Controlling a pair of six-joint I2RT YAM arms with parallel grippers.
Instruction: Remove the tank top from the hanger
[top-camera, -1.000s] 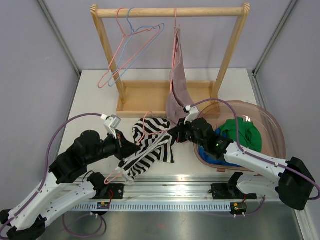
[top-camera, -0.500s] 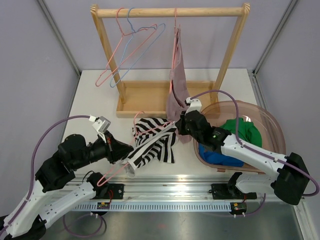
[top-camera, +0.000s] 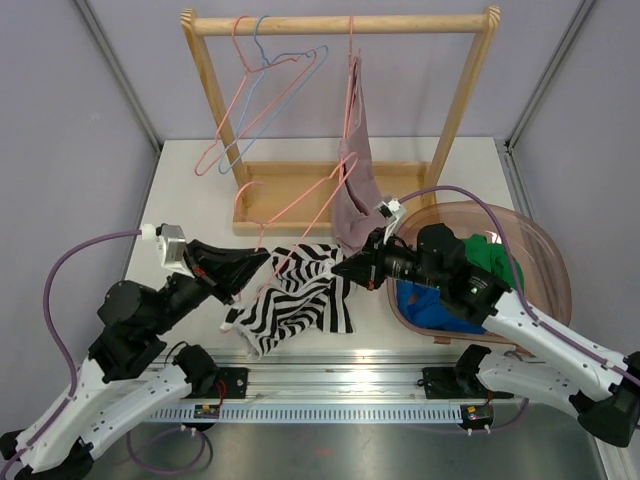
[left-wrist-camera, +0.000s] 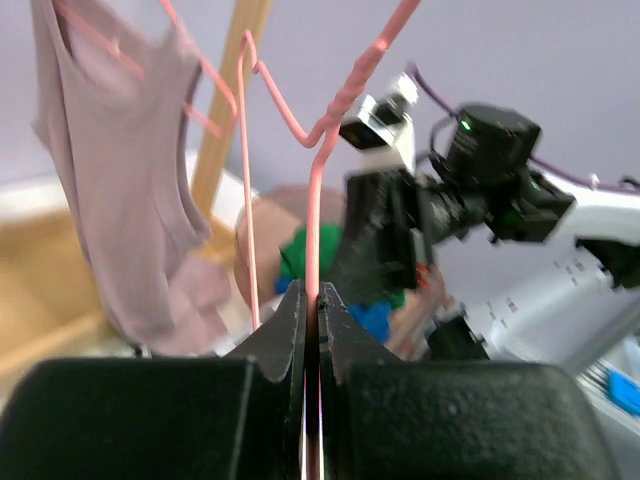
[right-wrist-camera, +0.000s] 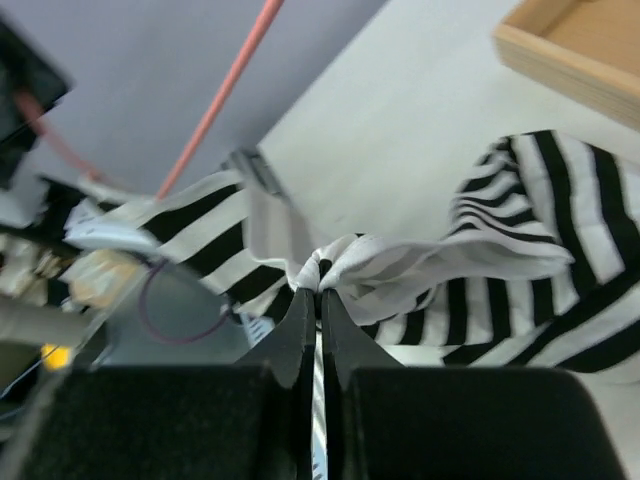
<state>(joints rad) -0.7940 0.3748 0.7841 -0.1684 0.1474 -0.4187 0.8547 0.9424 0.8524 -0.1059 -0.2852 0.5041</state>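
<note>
Reaching inward, the left tool clamps the raised hanger while the right tool pinches the tank top.

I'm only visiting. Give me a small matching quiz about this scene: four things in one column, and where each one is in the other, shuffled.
Things:
1. striped tank top
2. off-rack pink hanger
3. mauve top
4. green cloth

Places:
a. in the brown basin
b. pinched by the right gripper
c. hanging on the wooden rack
d. clamped in the left gripper

Pairs: 1-b, 2-d, 3-c, 4-a
</note>
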